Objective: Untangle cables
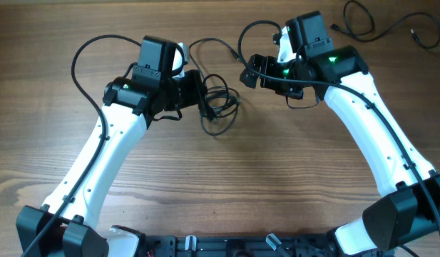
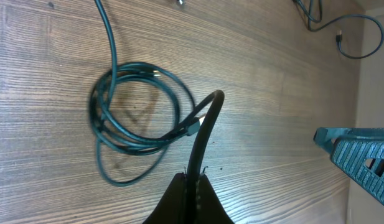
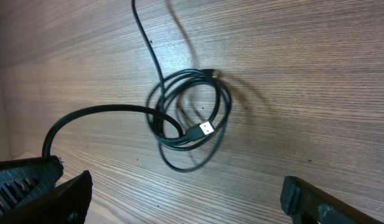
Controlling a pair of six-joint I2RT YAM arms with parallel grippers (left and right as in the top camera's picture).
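- Two hands face each other near the far middle of the surface (image 1: 277,178), with a small bundle of cord between them.
- The left hand (image 2: 193,186) is pressed together, fingertips meeting, and it pinches a black strand (image 2: 203,134) that comes out from between them.
- That strand arches away from the fingertips, bends over at its top and comes down to the coiled cable (image 2: 96,112), which hangs in the air just ahead of the left hand.
- The coil is several loose rings lying on one another. In the left wrist view one wider loop sags out of its near side.
- A plug (image 3: 206,129) with a silvery tip rests on the rim of the coil, pointing outward.
- A thin tail (image 3: 142,37) leaves the coil and runs off through the air above the wood. Where it ends I cannot tell.
- The right hand (image 3: 185,190) is spread wide, its two fingers well apart at the lower corners of its own view. The coil shows hanging above the wood between and beyond them, and neither finger touches it.
- From overhead, the right hand stands near the coil, on the side opposite the left hand.
- Well apart from all this, at the far right corner of the surface, a second cable (image 1: 380,25) lies loose in open curves.
- The left wrist view shows a small connector (image 2: 339,38) at one end of that cable.
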